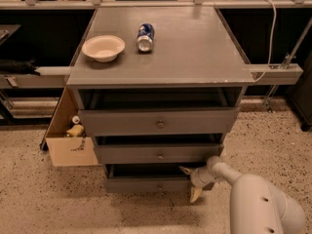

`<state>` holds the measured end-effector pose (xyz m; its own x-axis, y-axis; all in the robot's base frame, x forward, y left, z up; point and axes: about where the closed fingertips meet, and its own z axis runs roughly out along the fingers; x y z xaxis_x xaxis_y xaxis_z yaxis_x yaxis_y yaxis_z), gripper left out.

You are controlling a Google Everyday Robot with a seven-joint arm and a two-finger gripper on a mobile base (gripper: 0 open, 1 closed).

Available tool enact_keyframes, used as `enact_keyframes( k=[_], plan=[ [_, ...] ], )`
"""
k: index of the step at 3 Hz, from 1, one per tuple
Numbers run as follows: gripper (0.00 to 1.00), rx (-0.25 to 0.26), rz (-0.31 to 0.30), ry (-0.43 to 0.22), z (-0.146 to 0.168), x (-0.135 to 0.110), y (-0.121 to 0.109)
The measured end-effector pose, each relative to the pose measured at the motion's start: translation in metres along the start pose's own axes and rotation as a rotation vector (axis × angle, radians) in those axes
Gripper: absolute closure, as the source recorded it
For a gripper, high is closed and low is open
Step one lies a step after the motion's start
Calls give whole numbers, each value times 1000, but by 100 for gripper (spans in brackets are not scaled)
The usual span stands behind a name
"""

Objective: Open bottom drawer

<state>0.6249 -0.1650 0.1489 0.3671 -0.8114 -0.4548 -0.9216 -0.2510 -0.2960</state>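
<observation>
Grey bottom drawer [141, 184] crosswise, jaws right

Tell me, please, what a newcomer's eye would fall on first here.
The white arm reaches in from the lower right, its tool at the right end of the bottom drawer, fingers spread. On the grey cabinet top sit a white bowl and a blue can on its side.

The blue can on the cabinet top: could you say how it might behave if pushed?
The can lies on its side, so it would probably roll across the cabinet top. It looks small, likely light. The end effector is below, at the right end of the bottom drawer.
</observation>
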Motion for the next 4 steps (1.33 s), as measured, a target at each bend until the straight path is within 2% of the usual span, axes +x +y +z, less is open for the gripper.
enact_keyframes(
  k=[1,2,4],
  plan=[
    [0,-40,26,5,4,-4,12],
    [18,-79,57,18,3,-11,24],
    [65,-85,57,34,-18,-38,45]
  ],
)
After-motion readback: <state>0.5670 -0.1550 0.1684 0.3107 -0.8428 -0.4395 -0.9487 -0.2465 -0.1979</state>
